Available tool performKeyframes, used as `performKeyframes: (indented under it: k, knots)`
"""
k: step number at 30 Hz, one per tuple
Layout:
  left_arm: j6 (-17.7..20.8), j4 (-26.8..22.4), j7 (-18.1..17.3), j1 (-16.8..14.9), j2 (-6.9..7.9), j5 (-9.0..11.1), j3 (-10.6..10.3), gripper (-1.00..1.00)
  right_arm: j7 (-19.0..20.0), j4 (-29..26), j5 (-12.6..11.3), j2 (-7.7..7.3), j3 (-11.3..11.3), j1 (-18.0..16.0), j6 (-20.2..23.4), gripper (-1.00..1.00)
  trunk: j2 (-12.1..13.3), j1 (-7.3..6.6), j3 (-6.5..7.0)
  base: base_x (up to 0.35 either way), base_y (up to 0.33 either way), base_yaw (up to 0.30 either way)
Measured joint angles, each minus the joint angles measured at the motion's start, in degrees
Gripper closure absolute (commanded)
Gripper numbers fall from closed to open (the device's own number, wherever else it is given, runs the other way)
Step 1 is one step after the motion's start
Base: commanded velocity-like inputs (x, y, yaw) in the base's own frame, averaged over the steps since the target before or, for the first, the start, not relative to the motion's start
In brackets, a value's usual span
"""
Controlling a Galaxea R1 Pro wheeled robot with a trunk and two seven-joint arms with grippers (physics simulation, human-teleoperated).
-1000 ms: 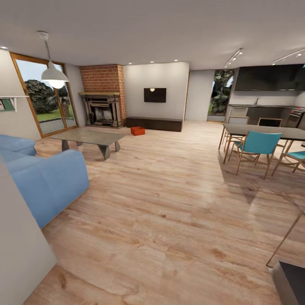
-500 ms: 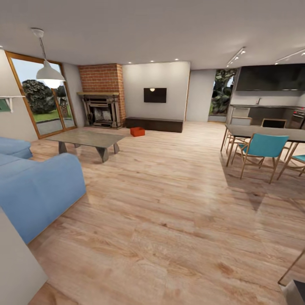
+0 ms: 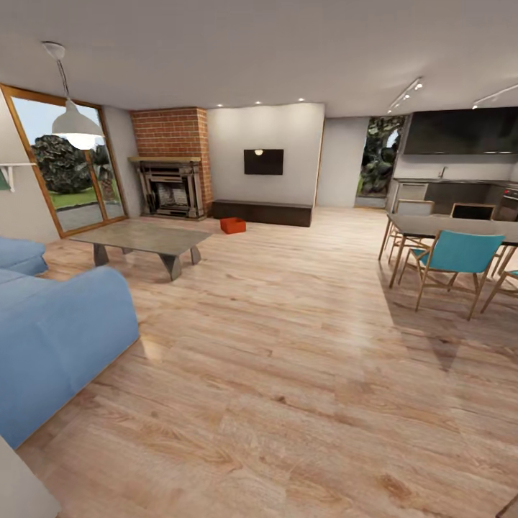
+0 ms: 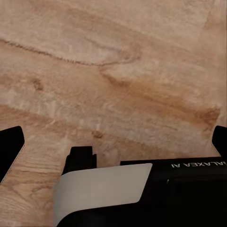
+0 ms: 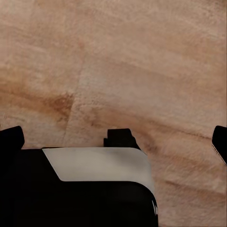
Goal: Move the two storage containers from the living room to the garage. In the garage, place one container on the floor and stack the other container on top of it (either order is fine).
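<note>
Head view shows the living room with a light wood plank floor (image 3: 288, 374), a red brick chimney (image 3: 173, 133) and a flat black TV (image 3: 263, 162). One orange-red storage container (image 3: 233, 225), small and boxy, sits on the planks just before the long dark cabinet (image 3: 262, 211). In the wrist views, each pair of jaws stands wide, holding nothing.

An orange-red storage container (image 3: 233, 225), possibly 2 stacked, sits upright on the living room's plank floor (image 3: 288, 345).
</note>
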Motion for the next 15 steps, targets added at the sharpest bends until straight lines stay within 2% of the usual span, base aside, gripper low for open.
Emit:
performKeyframes:
  k: [15]
  knots:
    - [0.0,0.0,0.0,0.0,0.00,0.0,0.0,-1.00,0.0,0.0,-0.1,0.03,0.0,0.0,0.1,-1.00,0.0,0.00,0.00,0.322,0.000,0.000]
